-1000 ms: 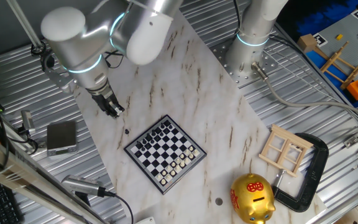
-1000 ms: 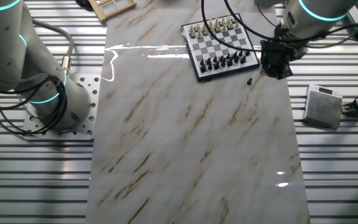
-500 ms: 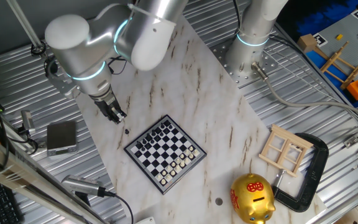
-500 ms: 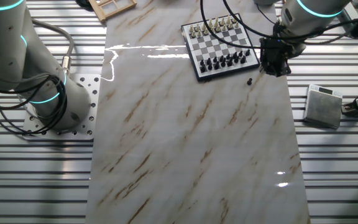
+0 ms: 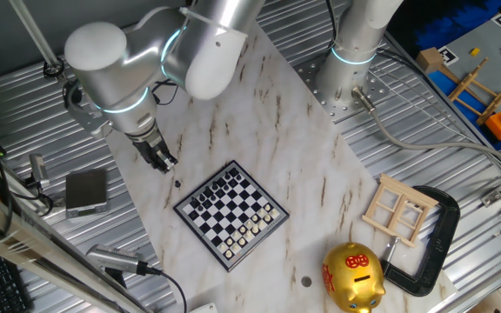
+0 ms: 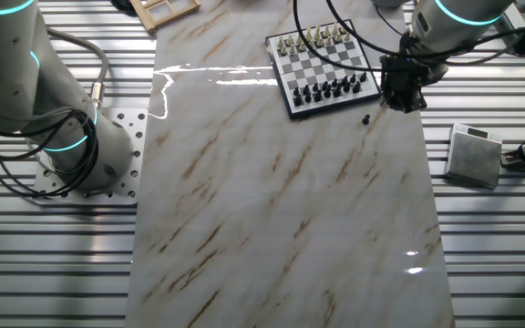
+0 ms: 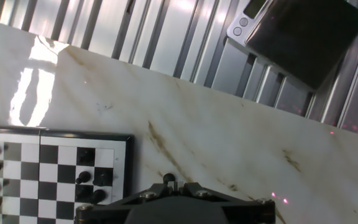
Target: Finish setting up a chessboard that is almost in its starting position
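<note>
One scale (image 7: 303, 34), piggy bank (image 5: 353, 276), clamp (image 5: 429, 245)

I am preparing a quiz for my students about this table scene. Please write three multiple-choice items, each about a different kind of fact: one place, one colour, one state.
1. Where is the loose black piece?
A. on the marble beside the chessboard
B. on top of the piggy bank
C. on the window frame

2. What colour is the piggy bank?
A. blue
B. gold
C. white

3. What is the tool doing?
A. pressing on the middle of the board
B. gripping the clamp
C. hanging over the marble near the loose piece, off the board

Answers:
1 A: both fixed views show it on the marble just off the board's black-piece side.
2 B: it is shiny gold with red marks.
3 C: it is beside the board, touching neither the board nor the clamp.
</note>
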